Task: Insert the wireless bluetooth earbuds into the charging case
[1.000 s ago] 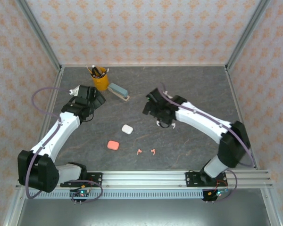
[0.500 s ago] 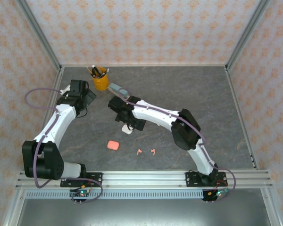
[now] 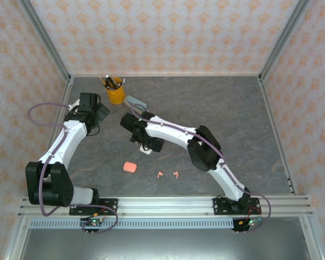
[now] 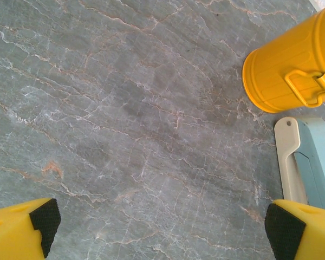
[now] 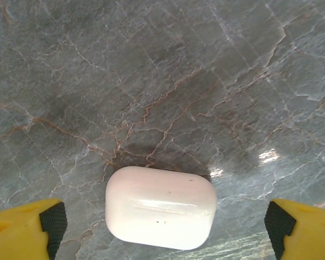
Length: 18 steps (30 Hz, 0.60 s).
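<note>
Two pink earbuds [image 3: 160,174] lie loose, neither inserted; the right gripper [image 5: 165,225], jaws apart, hangs over the closed white case [image 5: 161,207].

A white charging case [image 5: 161,207], pebble-shaped with rounded corners, is seen lying flat and closed between the wide-spread fingers of the right gripper [image 5: 163,226], touched by neither. A salmon-pink case [image 3: 130,167], also closed, is set nearer the arm bases than that gripper. One tiny pink earbud [image 3: 160,174] and a second pink earbud [image 3: 176,174] are laid side by side, well apart from the gripper.
</note>
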### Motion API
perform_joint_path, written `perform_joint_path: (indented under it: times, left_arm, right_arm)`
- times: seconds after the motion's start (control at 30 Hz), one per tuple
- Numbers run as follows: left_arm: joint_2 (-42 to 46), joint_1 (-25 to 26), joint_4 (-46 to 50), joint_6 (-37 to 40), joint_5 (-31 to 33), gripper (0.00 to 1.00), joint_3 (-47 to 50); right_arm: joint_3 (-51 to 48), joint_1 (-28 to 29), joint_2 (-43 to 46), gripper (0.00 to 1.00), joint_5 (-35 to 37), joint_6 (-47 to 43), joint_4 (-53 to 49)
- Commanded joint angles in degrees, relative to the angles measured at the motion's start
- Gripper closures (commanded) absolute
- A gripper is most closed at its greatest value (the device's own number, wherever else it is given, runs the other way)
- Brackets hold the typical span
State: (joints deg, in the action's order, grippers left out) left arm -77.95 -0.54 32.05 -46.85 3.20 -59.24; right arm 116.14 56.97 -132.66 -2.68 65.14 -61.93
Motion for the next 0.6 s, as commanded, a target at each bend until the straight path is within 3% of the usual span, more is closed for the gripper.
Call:
perform_joint_path:
  times: [0.0,0.57]
  left_arm:
    - [-0.01,-0.61,-0.54,0.46,0.01,0.00,0.63]
    - [-0.14,-0.62,-1.29,0.76,-0.48,0.00,1.14]
  right_arm:
    - [1.90,0.55,-1.88,0.07,-0.74,0.18,-0.63]
    - [1.55,0.94,-4.16,0.16,-2.07,-0.12,1.55]
